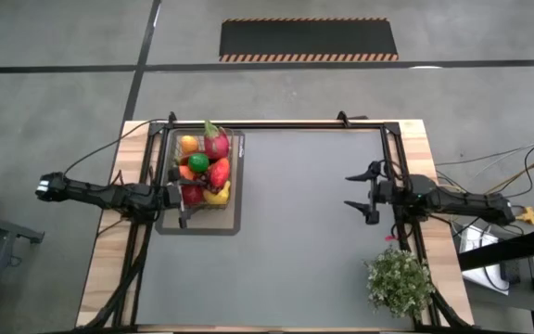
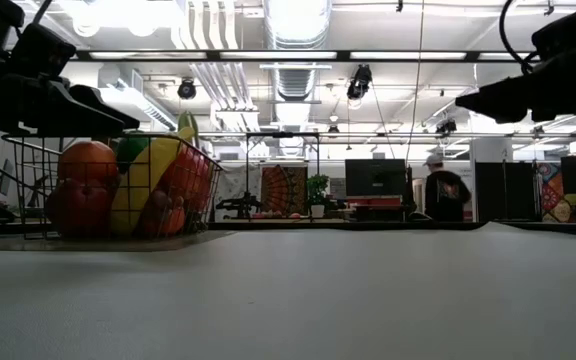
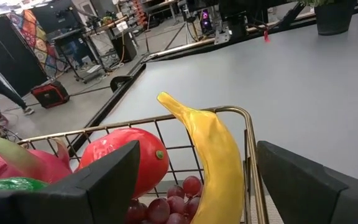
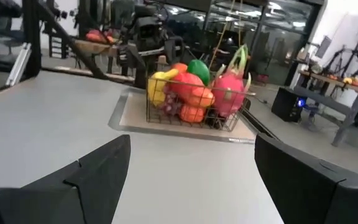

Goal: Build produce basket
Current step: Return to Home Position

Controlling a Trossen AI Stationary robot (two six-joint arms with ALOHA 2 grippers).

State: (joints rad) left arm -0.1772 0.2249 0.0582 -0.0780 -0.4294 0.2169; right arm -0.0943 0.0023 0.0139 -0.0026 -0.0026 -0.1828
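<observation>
Basket [image 3: 236, 109] full of produce [image 1: 213, 169] at table [image 1: 304, 241] 10 o'clock. Left pincer [image 3: 197, 152] wide, empty, over its 7 o'clock corner. Right pincer [image 1: 358, 192] wide, empty, at 3 o'clock.

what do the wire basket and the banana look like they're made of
The basket: thin metal wire by the look, with a shiny gold finish; the bars glint and hold a rigid grid. The banana: probably moulded plastic, glossy; its yellow is even and smooth with soft highlights. Painted foam is possible too.
</observation>
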